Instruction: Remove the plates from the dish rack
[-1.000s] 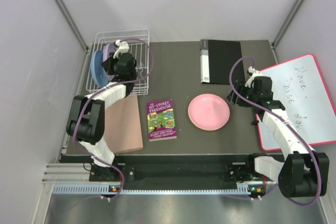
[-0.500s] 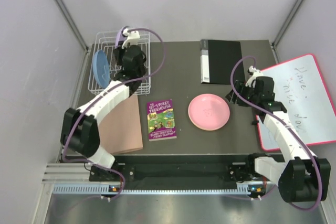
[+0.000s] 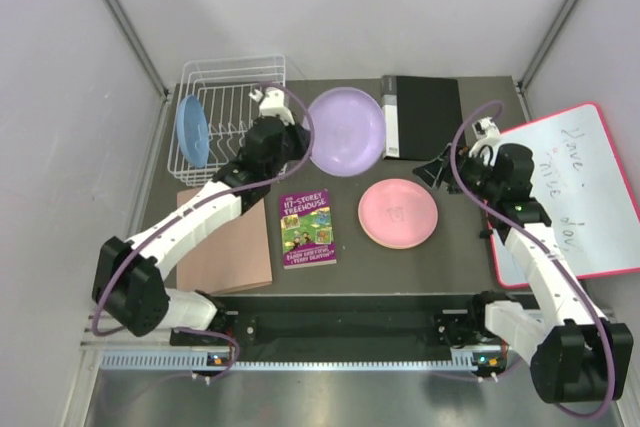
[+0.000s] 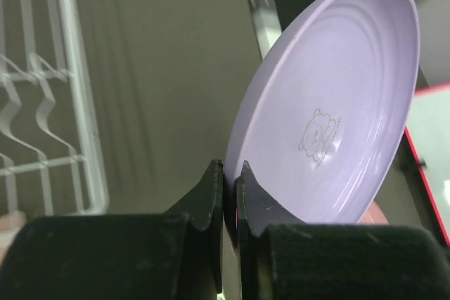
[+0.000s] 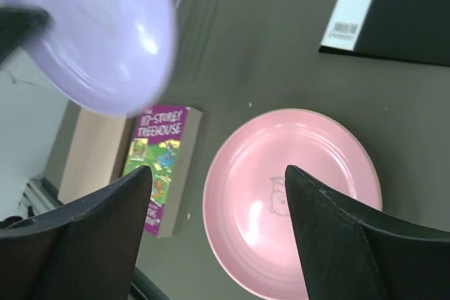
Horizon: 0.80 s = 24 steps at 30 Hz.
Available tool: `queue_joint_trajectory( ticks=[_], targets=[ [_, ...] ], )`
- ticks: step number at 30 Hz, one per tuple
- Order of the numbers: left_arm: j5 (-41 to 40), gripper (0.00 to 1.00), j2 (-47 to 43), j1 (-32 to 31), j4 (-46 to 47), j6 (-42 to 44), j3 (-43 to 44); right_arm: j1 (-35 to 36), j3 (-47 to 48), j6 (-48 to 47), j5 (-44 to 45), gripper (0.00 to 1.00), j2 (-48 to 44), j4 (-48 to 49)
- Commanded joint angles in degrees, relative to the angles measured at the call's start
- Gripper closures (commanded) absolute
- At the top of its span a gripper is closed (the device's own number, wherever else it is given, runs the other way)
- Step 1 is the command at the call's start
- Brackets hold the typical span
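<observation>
Left claw (image 4: pixel 229 177), clenched on the purple plate (image 3: pixel 345 132), has swung it from the dish rack (image 3: pixel 233 64) (apparently airborne).

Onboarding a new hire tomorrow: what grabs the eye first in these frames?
The purple plate, held up mid-table between the dish rack and a black binder, the left arm's jaws shut on its rim. Next, the pink plate lying flat right of a Treehouse book, and a light blue plate standing in the rack.
</observation>
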Motion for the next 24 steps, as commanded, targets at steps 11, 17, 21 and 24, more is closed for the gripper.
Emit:
queue_joint_trajectory(
  ticks=[11,17,21,24],
  targets=[
    [2.96,1.0,1.76,-9.45,1.94,-6.85,-0.43,1.36,0.86,2.49,-2.03,0.23,0.06,5.47],
    [1.28,1.0,3.34,-13.41,2.28,-6.94,-0.26,1.8,0.94,1.88,-2.12,0.27,3.22,5.82],
    [1.29,1.0,4.31,-15.16,2.37,-6.76,0.71,2.33,1.47,0.56,-0.98,0.54,5.33,5.74],
    [0.23,1.0,4.14,-15.34,1.94,-6.24,1.15,2.24,1.3,-0.85,1.47,0.91,4.9,3.9]
  ],
)
